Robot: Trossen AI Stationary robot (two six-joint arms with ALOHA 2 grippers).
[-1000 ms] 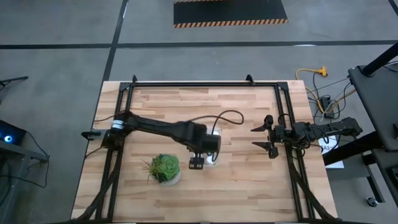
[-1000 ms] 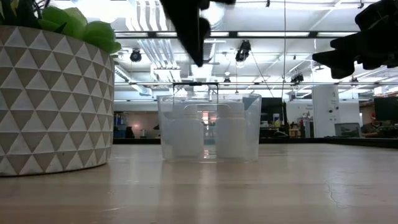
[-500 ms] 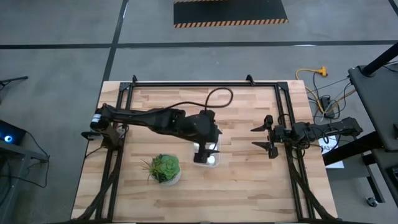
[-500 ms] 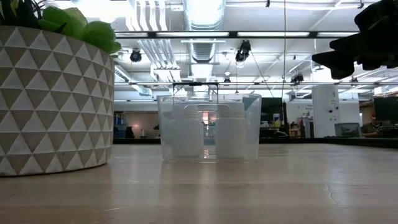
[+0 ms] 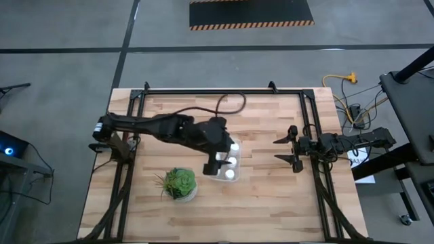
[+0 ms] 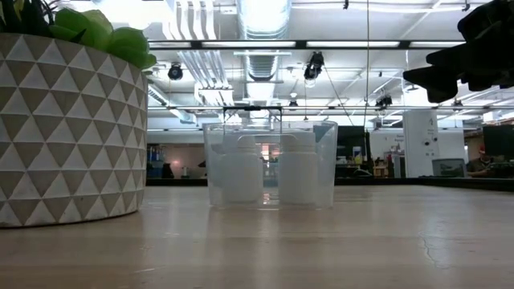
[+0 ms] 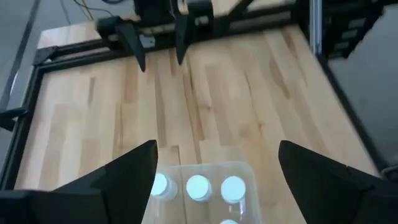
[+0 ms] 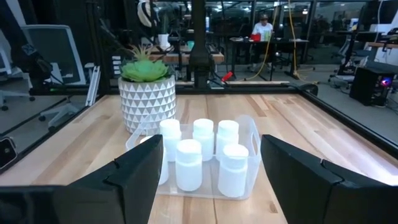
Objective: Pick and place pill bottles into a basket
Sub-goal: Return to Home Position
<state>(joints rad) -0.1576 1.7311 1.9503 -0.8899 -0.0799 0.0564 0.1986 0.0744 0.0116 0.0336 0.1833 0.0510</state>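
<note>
The clear basket (image 5: 226, 163) stands on its bottom near the table's middle. Several white pill bottles (image 8: 199, 152) stand upright inside it. They also show in the low view (image 6: 299, 170) and the left wrist view (image 7: 198, 187). My left gripper (image 5: 215, 165) hovers above the basket's left side, open and empty; its fingers spread wide on either side in the left wrist view (image 7: 217, 149). My right gripper (image 5: 277, 149) waits open and empty at the table's right edge, pointing at the basket (image 8: 211, 140).
A green plant in a white patterned pot (image 5: 180, 184) stands just near-left of the basket and also shows in the low view (image 6: 72, 120). A black frame rail (image 5: 217, 91) runs round the table. Bare wood lies between the basket and my right gripper.
My left gripper has risen above the basket, out of the low view, and drawn back a little toward the table's far edge. Its arm has pulled back toward the left. The basket and bottles have stayed in place.
</note>
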